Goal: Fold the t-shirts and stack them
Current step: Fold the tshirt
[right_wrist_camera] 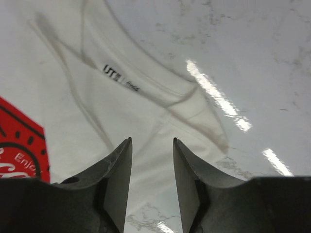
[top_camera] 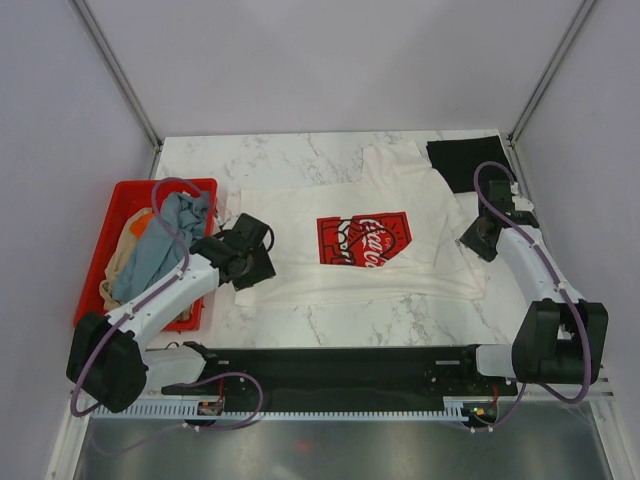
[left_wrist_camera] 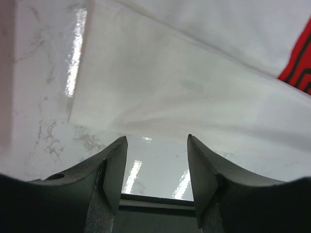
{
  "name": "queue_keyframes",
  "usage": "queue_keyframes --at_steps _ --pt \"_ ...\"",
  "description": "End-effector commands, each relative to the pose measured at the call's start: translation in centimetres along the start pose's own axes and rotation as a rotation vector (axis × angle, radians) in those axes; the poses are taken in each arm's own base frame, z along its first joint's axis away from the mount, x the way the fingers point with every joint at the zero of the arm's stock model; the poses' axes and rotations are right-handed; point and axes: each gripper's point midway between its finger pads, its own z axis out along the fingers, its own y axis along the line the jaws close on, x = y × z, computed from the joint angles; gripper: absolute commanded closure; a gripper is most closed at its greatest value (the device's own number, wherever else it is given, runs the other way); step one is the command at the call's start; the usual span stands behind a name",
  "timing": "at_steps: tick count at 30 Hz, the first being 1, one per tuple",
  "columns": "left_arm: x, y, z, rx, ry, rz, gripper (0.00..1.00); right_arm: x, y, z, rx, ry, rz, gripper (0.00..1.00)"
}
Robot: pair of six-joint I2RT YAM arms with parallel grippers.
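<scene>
Here, the left claw [left_wrist_camera: 156, 145] stood wide and the right claw [right_wrist_camera: 152, 145] narrower, both empty, with the cream-white t-shirt [left_wrist_camera: 184, 92] just below them, so a shallow pinch could wrinkle it.

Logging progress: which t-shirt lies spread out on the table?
The cream-white t-shirt with the red print; the black one sits folded at the far corner, the others are heaped in the red crate.

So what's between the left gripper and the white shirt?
Only air; open left gripper hovers over the white shirt.
</scene>
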Motion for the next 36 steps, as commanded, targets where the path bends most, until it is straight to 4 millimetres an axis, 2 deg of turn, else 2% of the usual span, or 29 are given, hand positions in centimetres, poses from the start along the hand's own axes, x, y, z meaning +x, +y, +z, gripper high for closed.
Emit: queue_keyframes --at_steps 1,3,4,5,6,10,14,23,29,36 --pt "-0.7 -3.7 -1.4 0.172 0.029 0.099 0.4 -0.4 4.9 -1.2 -0.203 -0.009 0.004 0.52" --pt "-0.9 -5.1 -1.3 0.239 0.028 0.142 0.4 0.8 6.3 -0.7 -0.256 0.027 0.019 0.51" --pt "-0.5 -5.9 -1.3 0.285 0.049 0.158 0.4 0.8 7.2 -0.5 -0.285 0.034 0.057 0.51" --pt "-1.0 -6.7 -1.2 0.32 0.028 0.161 0.4 0.9 7.4 -0.2 -0.287 0.038 0.07 0.51" --pt "-0.5 -7.0 -0.9 0.344 0.052 0.18 0.39 1.9 8.1 0.2 -0.292 0.055 0.055 0.5" --pt "0.4 -7.6 0.6 0.405 0.134 0.185 0.39 2.5 9.9 1.4 -0.332 0.048 0.081 0.47" --pt "0.3 -6.9 2.3 0.406 0.179 0.168 0.39 3.8 10.1 2.6 -0.305 0.057 0.087 0.46" --pt "0.7 -6.0 3.6 0.383 0.232 0.093 0.39 5.4 9.5 4.5 -0.261 0.051 0.055 0.44" --pt "0.7 -4.4 4.5 0.326 0.227 0.051 0.4 5.6 9.4 5.2 -0.243 0.043 0.037 0.45" --pt "0.4 -4.3 4.5 0.32 0.215 0.045 0.4 5.4 10.2 5.9 -0.258 0.037 0.039 0.47"
